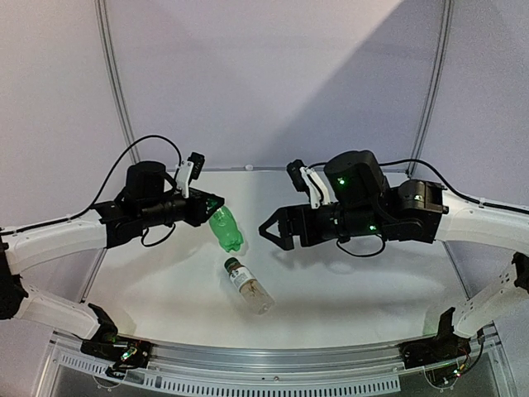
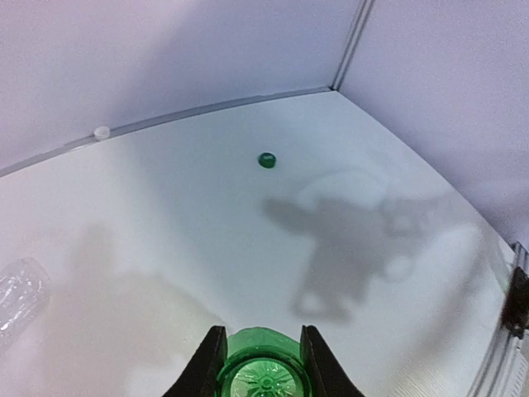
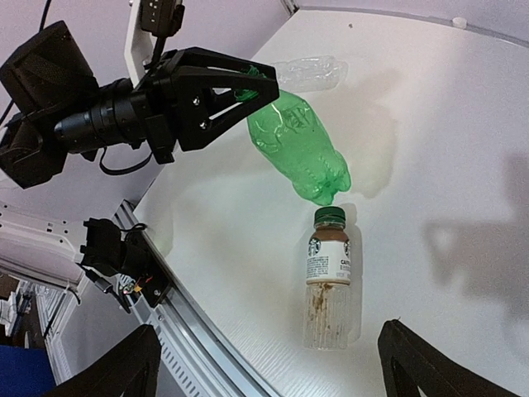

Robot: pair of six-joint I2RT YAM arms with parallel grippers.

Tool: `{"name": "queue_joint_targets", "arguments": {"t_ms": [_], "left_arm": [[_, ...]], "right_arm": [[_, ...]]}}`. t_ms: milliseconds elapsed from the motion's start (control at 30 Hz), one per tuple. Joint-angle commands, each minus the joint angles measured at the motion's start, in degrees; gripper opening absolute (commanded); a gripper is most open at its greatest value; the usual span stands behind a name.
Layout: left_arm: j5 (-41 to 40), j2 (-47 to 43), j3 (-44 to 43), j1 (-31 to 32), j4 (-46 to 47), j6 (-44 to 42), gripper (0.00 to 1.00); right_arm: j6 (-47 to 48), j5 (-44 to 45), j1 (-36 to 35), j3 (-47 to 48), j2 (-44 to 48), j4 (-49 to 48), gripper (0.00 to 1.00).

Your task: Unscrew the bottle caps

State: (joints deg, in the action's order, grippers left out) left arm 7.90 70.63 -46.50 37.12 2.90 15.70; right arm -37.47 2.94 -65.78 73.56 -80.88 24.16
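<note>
The left gripper (image 1: 213, 207) is clamped on the short green plastic bottle (image 1: 226, 229), held tilted above the middle of the white table (image 1: 372, 281). The right gripper (image 1: 271, 232) hangs beside it, jaws wide and holding nothing. The clear plastic bottle with a white-and-brown label (image 1: 250, 287) lies toward the near edge with its dark green screw cap (image 3: 330, 215) on. A loose dark green round cap (image 2: 266, 160) lies toward the far edge, a small white round cap (image 2: 102, 132) sits at that edge, and the clear ribbed plastic bottle (image 3: 310, 73) lies on its side.
</note>
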Motion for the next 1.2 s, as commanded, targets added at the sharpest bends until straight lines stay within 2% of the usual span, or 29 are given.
{"name": "queue_joint_targets", "arguments": {"t_ms": [0, 233, 500, 700, 867, 1167], "left_arm": [[-10.83, 2.37, 2.62, 0.23, 10.33, -4.91, 0.00], [-11.45, 8.14, 5.80, 0.23, 22.68, -7.93, 0.05], [-13.26, 15.00, 7.49, 0.23, 34.02, -9.45, 0.05], [-12.31, 16.68, 7.69, 0.23, 34.85, -10.37, 0.11], [-10.15, 17.49, 7.57, 0.46, 32.92, -10.66, 0.37], [-12.35, 18.46, 7.83, 1.36, 30.33, -13.12, 0.38]], "right_arm": [[-0.44, 3.46, 0.04, -1.26, 1.52, 0.94, 0.93], [0.94, 3.83, -0.02, -1.40, 0.91, -0.30, 0.94], [2.78, 3.24, 0.01, -1.23, -0.01, -1.57, 0.93], [3.11, 2.95, -0.04, -1.10, -0.50, -1.87, 0.93], [3.19, 2.71, 0.02, -1.14, -0.81, -2.32, 0.93], [2.98, 1.97, 0.00, -1.61, -0.88, -2.67, 0.92]]}}
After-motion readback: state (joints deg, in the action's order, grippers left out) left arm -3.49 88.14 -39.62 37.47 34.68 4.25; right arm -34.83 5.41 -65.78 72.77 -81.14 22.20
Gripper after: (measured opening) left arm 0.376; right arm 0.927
